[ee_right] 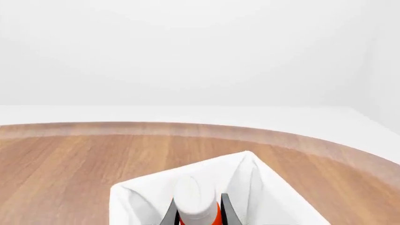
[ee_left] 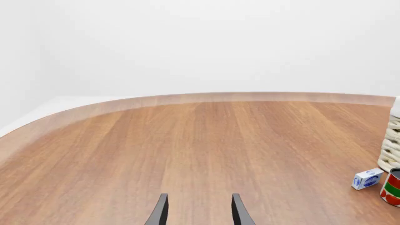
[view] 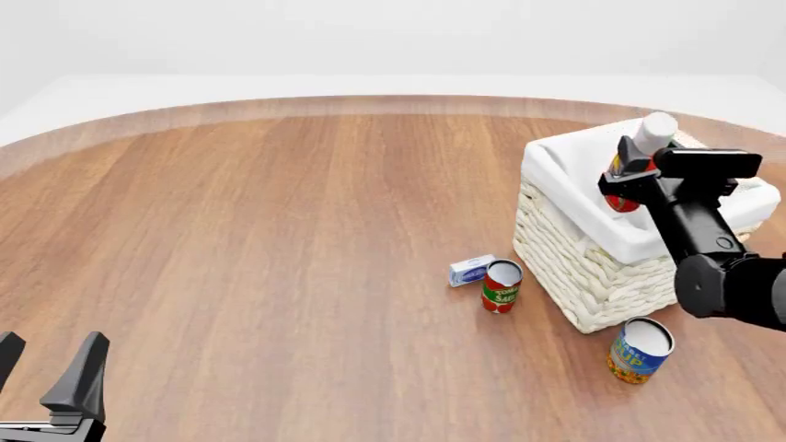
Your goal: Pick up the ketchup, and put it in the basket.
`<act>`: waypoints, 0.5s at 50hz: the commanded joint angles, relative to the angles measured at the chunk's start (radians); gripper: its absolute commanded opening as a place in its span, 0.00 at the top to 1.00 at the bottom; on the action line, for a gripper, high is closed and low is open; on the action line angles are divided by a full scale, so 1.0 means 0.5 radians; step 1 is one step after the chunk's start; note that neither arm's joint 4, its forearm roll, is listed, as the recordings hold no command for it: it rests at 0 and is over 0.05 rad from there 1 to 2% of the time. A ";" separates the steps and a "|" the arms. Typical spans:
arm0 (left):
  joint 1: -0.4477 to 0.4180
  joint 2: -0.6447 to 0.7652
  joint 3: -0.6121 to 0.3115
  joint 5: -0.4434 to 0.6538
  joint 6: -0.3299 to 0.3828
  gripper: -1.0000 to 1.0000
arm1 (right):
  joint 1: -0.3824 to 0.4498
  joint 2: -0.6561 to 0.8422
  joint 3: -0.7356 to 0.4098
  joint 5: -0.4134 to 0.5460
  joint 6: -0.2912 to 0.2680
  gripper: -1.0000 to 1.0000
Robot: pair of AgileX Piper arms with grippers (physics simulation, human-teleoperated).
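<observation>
The ketchup (view: pixel 641 152), a red-orange bottle with a white cap, hangs upright over the open basket (view: pixel 577 267), and my right gripper (view: pixel 627 175) is shut on its body. In the right wrist view the ketchup's white cap (ee_right: pixel 195 197) stands between the two dark fingers, with the basket's white liner (ee_right: pixel 144 197) below and around it. My left gripper (view: pixel 50 368) stands open at the near left of the table, far from the basket, with nothing between its fingers (ee_left: pixel 161 212).
A red-and-green can (view: pixel 502 286) and a small blue-and-white box (view: pixel 472 270) lie just left of the basket. A blue-and-orange can (view: pixel 640 350) stands in front of it. The left wrist view catches the box (ee_left: pixel 366 179) and the red-and-green can (ee_left: pixel 392 187).
</observation>
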State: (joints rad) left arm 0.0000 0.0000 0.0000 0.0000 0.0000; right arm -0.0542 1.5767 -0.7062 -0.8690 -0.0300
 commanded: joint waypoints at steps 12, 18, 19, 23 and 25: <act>0.000 0.000 0.000 0.000 0.000 0.00 | 0.016 0.053 -0.021 -0.020 0.037 0.00; 0.000 0.000 0.000 0.000 0.000 0.00 | 0.024 0.055 -0.017 -0.026 0.037 0.00; 0.000 0.000 0.000 0.000 0.000 0.00 | 0.025 0.056 -0.015 -0.029 0.037 0.00; 0.000 0.000 0.000 0.000 0.000 0.00 | 0.025 0.054 -0.009 -0.036 0.039 0.00; 0.000 0.000 0.000 0.000 0.000 0.00 | 0.024 0.054 -0.005 -0.041 0.042 0.00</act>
State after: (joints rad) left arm 0.0000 0.0000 0.0000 0.0000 0.0000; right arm -0.0445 1.6013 -0.7137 -0.8802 -0.0136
